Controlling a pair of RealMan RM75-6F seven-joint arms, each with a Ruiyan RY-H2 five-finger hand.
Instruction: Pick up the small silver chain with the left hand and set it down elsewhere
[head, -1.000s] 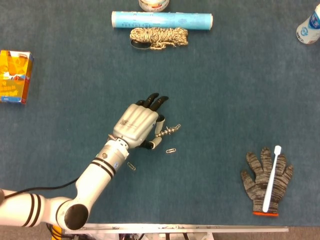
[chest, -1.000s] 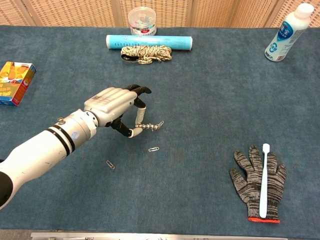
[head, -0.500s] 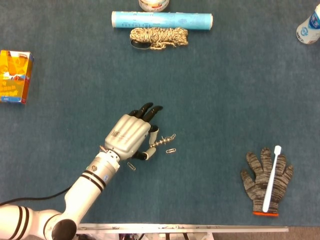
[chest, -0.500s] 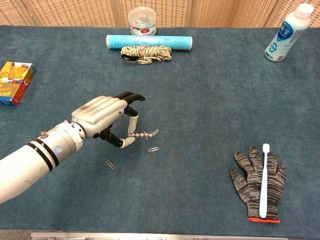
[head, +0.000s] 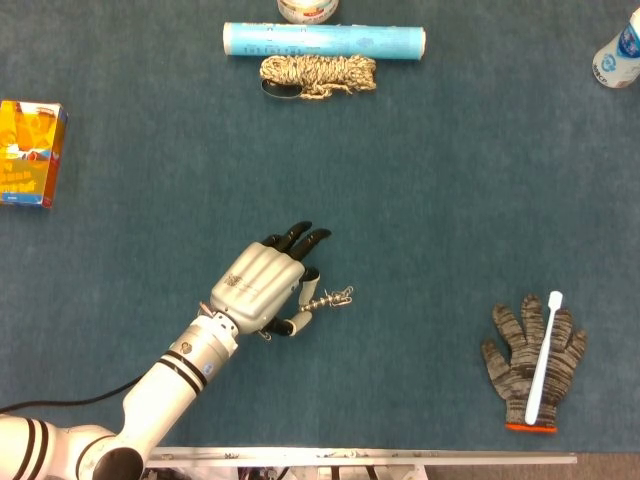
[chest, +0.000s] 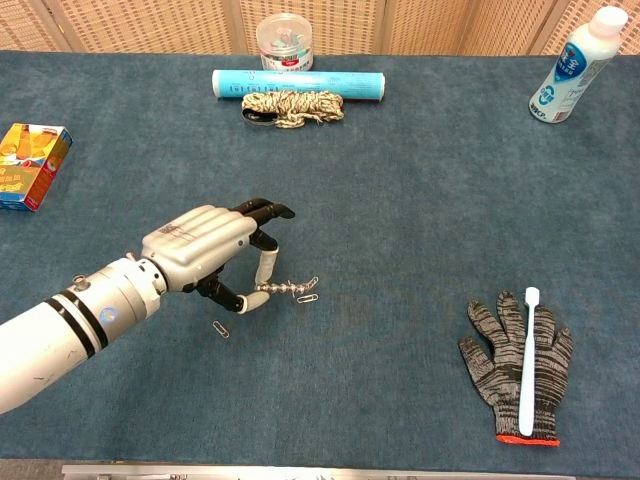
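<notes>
Here the left hand (chest: 205, 255) pinches the small silver chain (chest: 290, 288); no label is legible

No legible text anywhere.

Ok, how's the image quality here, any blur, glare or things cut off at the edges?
Head view: even light, left hand and silver chain sharp, no motion blur; the white bottle and the jar at the top edge are cropped. Chest view: equally sharp, soft shadow under the hand, no glare on the blue cloth; the arm runs out of frame at left.
</notes>
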